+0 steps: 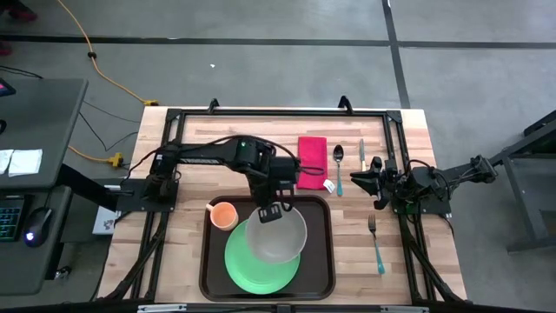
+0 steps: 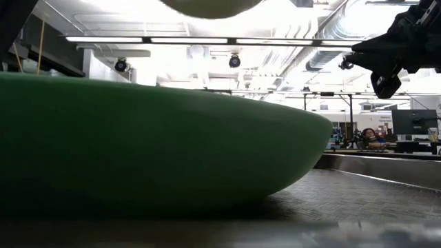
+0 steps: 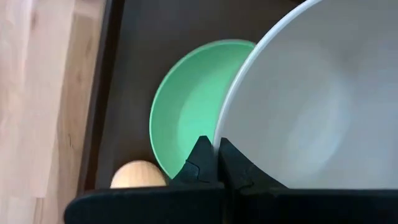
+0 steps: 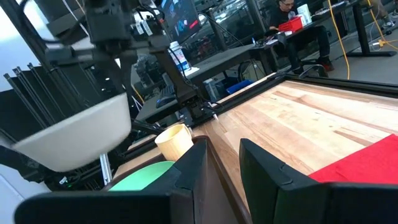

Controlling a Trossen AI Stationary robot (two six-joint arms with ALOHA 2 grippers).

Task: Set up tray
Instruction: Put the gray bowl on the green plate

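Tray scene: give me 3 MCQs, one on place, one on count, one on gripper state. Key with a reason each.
1. Where is the orange cup?
A. on the tray, beside the green plate
B. on the red napkin
C. in the right gripper

2. How many pieces of cutlery lie on the table right of the tray?
A. one
B. three
C. five

3. What is the left gripper doing?
A. open over bare wood
B. shut on the rim of the white bowl
C. shut on the fork

Key: 1 A, the high view shows it at the tray's left edge. 2 B, a spoon, a knife and a fork. 3 B, the left wrist view shows the fingers pinching the rim above the plate.
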